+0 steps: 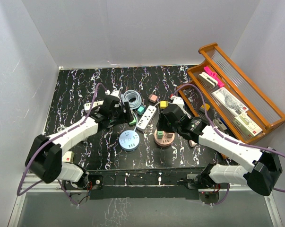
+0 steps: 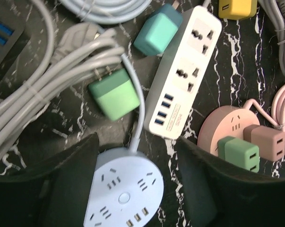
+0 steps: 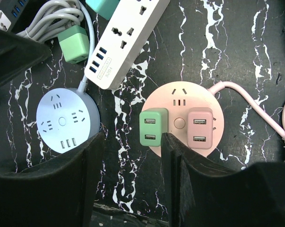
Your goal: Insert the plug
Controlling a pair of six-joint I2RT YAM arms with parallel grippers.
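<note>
The green plug (image 3: 153,126) looks fully seated in the pink hub (image 3: 180,92), so release seems in hand: the right gripper (image 3: 132,137) beside the hub and the left gripper (image 2: 136,139) farther left both hold jaws apart, empty; next, lift clear.

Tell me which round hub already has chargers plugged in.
The pink hub, holding a green charger and a pink charger; the blue hub has none.

Two round sockets sit side by side: the left socket (image 1: 128,140) and the right socket (image 1: 164,138). On the right one stand two plugs, left plug (image 3: 153,126) beside right plug (image 3: 199,127). Behind and between the sockets runs the strip (image 1: 147,117), set diagonally. A loose plug (image 2: 114,93) lies just left of it, against the cables (image 2: 33,94). The rack (image 1: 237,92) lines the far right.
</note>
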